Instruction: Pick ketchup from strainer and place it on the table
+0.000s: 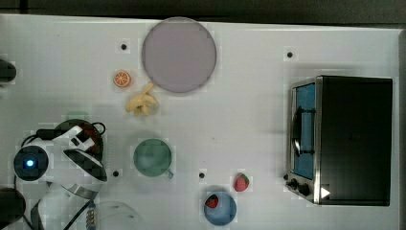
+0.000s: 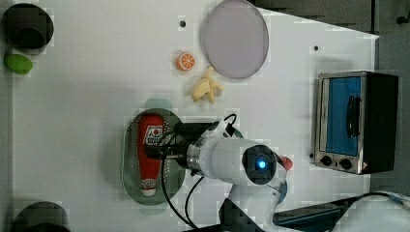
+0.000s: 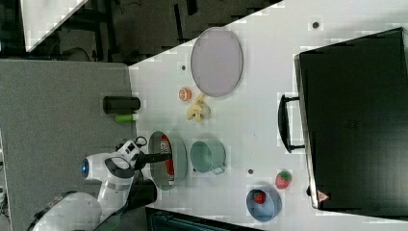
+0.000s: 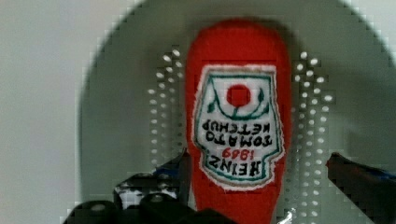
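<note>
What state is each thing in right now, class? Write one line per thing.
gripper: open, jaws on either side of the bottle
ketchup: lying flat in the strainer, cap on
strainer: upright on the table
toaster oven: door shut
green cup: upright, looks empty
blue bowl: holds a strawberry
plate: bare

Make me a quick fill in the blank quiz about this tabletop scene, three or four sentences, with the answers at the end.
1. The ketchup lies inside the ____.
2. The gripper straddles the ketchup with its fingers ____.
3. In the top view, one strawberry sits in the blue ____.
4. In the left view, the orange slice lies beside the grey-lilac ____.

Answers: strainer; open; bowl; plate
</note>
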### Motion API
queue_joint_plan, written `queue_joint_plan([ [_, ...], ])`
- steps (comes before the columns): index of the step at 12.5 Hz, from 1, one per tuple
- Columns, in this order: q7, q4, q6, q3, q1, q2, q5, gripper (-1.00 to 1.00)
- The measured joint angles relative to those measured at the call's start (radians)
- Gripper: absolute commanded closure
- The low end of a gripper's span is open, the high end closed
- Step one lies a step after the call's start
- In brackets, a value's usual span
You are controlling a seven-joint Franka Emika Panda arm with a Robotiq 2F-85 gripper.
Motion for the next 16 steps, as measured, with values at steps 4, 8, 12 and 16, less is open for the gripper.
queue_joint_plan([
  [4,0.09,0.041,0.008,-0.038,0.037,0.078,-0.08,-0.68],
  [8,0.124,0.061,0.001,-0.064,0.076,0.096,-0.134,-0.13],
  [12,0.127,0.049,-0.035,-0.028,0.052,0.065,-0.085,-0.13],
  [16,0.119,0.045,-0.176,0.098,-0.023,-0.104,0.174,-0.13],
])
